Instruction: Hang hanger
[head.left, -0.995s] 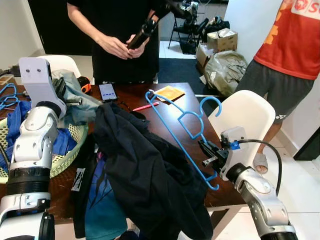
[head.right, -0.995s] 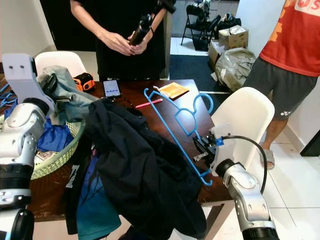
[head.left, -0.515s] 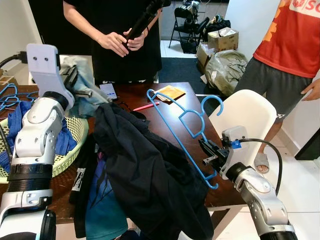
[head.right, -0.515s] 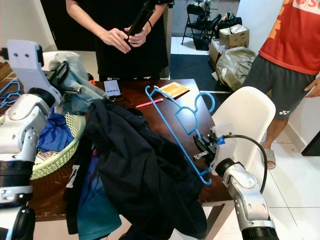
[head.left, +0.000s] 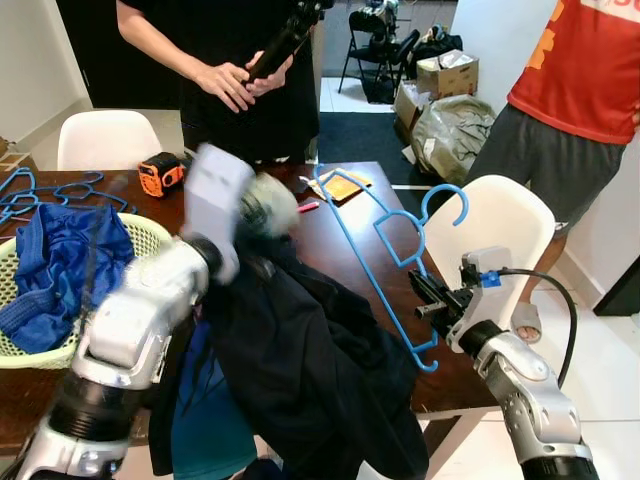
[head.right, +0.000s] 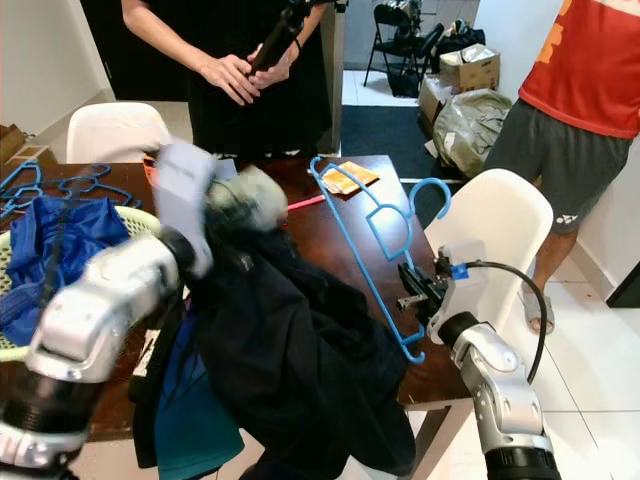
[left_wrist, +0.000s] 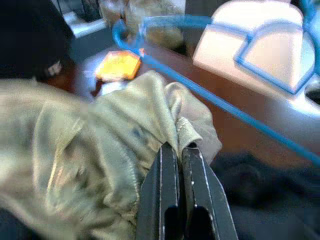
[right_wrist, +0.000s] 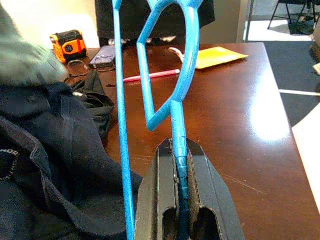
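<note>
A blue plastic hanger (right_wrist: 177, 122) stands tilted over the right part of the dark wooden table (head.left: 340, 250), its hook toward the white chair. My right gripper (head.left: 432, 302) is shut on its lower stem, near the table's right edge. My left arm sweeps across the middle, blurred. My left gripper (left_wrist: 179, 147) is shut on a pale grey-green garment (head.left: 268, 205), held above a dark garment (head.left: 300, 350) that is heaped on the table and hangs over its front edge.
A woven basket (head.left: 152, 238) with blue clothes sits at the left, with spare blue hangers (head.left: 55, 190) behind it. An orange tape measure (head.left: 160, 175), a pink pen (head.left: 307, 206) and a yellow packet (head.left: 340, 187) lie at the back. Two people stand beyond the table; white chairs (head.left: 500, 225) flank it.
My left arm has swung from above the basket to the right, carrying the pale garment over the dark one. The right gripper keeps its hold on the hanger, almost still.
</note>
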